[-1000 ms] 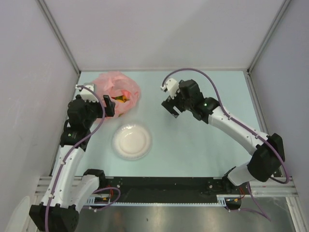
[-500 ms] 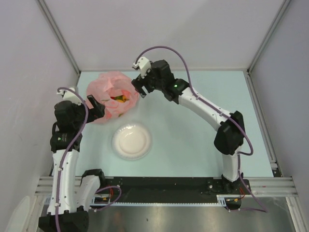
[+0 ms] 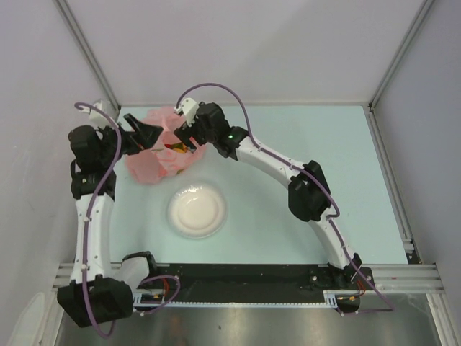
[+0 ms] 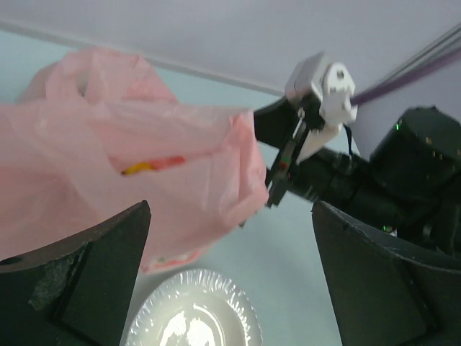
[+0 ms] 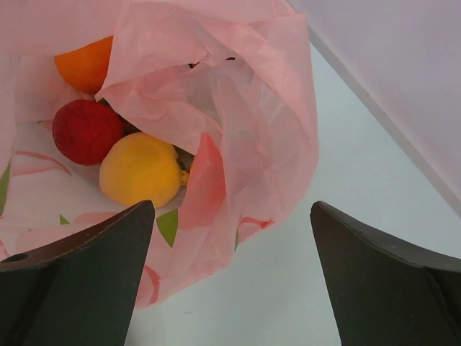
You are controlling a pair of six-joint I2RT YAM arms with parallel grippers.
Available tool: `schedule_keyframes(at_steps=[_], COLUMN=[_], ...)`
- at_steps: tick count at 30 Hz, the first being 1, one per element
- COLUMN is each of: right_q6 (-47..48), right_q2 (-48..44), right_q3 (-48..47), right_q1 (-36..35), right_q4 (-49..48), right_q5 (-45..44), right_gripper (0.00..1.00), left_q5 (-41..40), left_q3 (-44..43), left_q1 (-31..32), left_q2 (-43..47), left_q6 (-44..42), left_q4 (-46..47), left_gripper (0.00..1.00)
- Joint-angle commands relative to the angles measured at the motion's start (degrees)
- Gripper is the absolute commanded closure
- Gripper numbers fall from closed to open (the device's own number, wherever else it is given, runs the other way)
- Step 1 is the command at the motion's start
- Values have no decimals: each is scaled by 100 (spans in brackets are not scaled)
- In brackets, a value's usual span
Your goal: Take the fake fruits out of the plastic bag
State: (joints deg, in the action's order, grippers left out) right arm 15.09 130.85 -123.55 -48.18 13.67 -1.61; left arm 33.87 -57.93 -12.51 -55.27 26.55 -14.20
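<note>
The bag (image 3: pixel 155 160) sits in the far left corner of the table (image 3: pixel 360 144), close to the back wall (image 3: pixel 245 50) and the left wall (image 3: pixel 36 94). The plate (image 3: pixel 175 220) lies just beside it on the near side. The right half of the table is bare, and so is the strip between the plate and the arm bases.

The bag's mouth is turned toward the right. In the right wrist view three fruits show inside: an orange one (image 5: pixel 86 63), a red one (image 5: pixel 86 130) and a yellow one (image 5: pixel 140 169), bunched together and touching.

The left gripper (image 3: pixel 149 134) hangs over the bag's far left side, its jaws spread wide with nothing between them. The right gripper (image 5: pixel 230 209) is at the bag's right edge, just beside the mouth, also spread wide and holding nothing. Whether either finger touches the plastic cannot be told. The two grippers are near each other across the bag.
</note>
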Motion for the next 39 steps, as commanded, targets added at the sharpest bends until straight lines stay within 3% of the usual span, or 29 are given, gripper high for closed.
schedule_keyframes(at_steps=[1, 8, 16, 24, 27, 28, 30, 31, 32, 35, 37, 38, 39], right_q6=[-41, 160, 275, -278, -463, -585, -735, -805, -902, -886, -859, -928, -1016], right_q2=[-208, -68, 607, 1171, 1417, 1487, 1601, 1628, 1663, 1839, 1909, 1909, 1909], right_q3=[6, -178, -416, -1030, -1267, -1329, -1409, -1461, -1479, -1637, -1664, -1681, -1673], right_q1=[-209, -95, 326, 608, 573, 556, 512, 494, 485, 468, 494, 520, 573], right_q4=[-198, -391, -225, -14, -31, -40, -92, -136, -163, -190, -198, -190, -198], right_q5=[-191, -437, 72, 1241, 1531, 1627, 1751, 1847, 1918, 1998, 2024, 2007, 1876], right_gripper=[4, 2, 0, 0, 0, 0, 0, 0, 1, 20, 48, 67, 100], left_q5=[-2, -389, -1575, -1515, -1488, -1532, -1750, -1822, -1848, -1849, -1595, -1507, -1436], left_q3=[-901, -1634, -817, -693, -667, -675, -772, -798, -816, -973, -1158, -1350, -1431], left_q1=[248, 785, 891, 979, 1049, 1058, 1049, 1049, 1032, 1005, 1005, 1005, 1005], left_q2=[-597, -855, 68, -317, -572, -634, -748, -766, -758, -705, -731, -740, -749], left_q6=[-377, -1431, -2021, -2048, -2311, -2373, -2479, -2479, -2470, -2400, -2373, -2399, -2417], left_q4=[253, -566, -655, -444, -496, -566, -830, -891, -909, -909, -979, -1119, -1190], left_gripper=[0, 0, 7, 17, 41, 69, 94, 100, 100, 100, 100, 100, 100])
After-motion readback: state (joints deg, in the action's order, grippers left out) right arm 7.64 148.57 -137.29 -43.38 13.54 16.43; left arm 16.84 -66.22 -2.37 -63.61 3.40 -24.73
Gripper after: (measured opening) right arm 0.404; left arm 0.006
